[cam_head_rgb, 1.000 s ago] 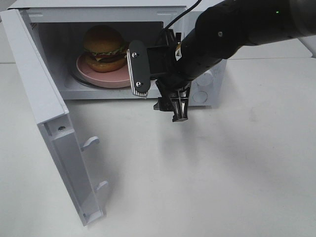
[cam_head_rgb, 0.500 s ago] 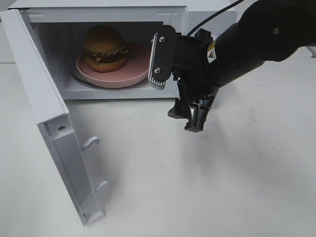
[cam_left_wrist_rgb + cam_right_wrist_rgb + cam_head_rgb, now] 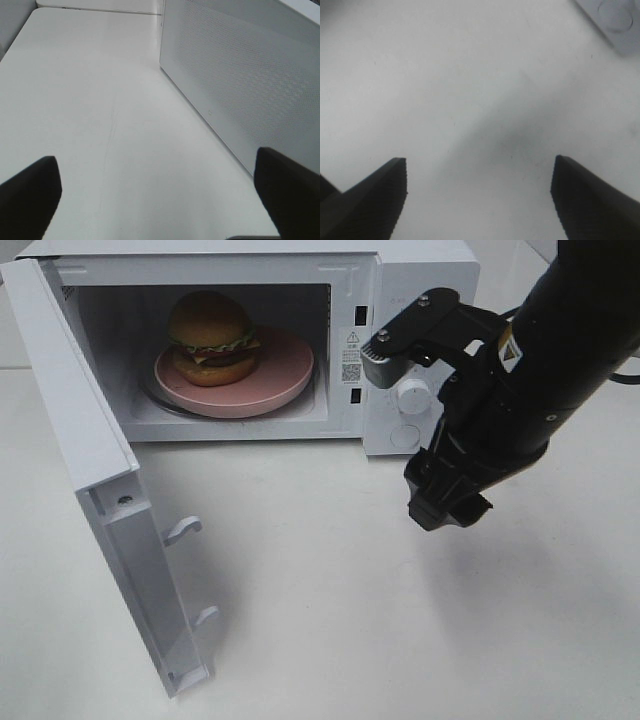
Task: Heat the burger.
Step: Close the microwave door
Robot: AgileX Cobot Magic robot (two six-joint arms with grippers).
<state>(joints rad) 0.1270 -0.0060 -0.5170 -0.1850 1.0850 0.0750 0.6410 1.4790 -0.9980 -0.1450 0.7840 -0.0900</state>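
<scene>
You have the burger (image 3: 210, 337) sitting on the pink plate (image 3: 288, 368) inside the white microwave (image 3: 420, 270), toward the left of the cavity. The microwave door (image 3: 85, 460) stands swung wide open on the left side. Your right gripper (image 3: 479, 197) hangs above the white surface (image 3: 330, 600), just in front of the microwave's control panel (image 3: 410, 400), with its jaws spread wide and gripping nothing. Your left gripper (image 3: 159, 200) is likewise spread wide with nothing between its jaws, over the surface beside the microwave's open door.
</scene>
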